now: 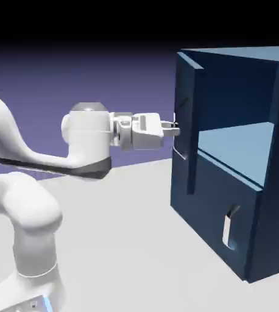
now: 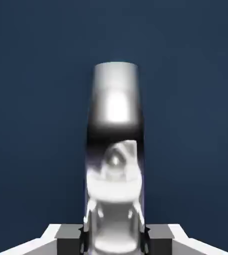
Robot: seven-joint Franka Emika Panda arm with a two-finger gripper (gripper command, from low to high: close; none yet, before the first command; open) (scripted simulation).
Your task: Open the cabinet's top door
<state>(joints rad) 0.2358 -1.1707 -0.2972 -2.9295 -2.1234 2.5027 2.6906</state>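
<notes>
Exterior view: arm (image 1: 38, 158) reaches level to the right, gripper (image 1: 173, 128) at the edge of the top door (image 1: 187, 128), which stands swung out from the cabinet (image 1: 239, 201), pale blue shelf (image 1: 239, 146) exposed behind it. Lower panel shut, its silver handle (image 1: 229, 228) untouched. Hand view: silver bar handle (image 2: 116, 149) fills the middle, running down between both fingertips (image 2: 68, 234), dark door panel behind. Claw clenched on the handle.

Pale grey table (image 1: 123, 244); plain blue-violet backdrop (image 1: 75, 79).
</notes>
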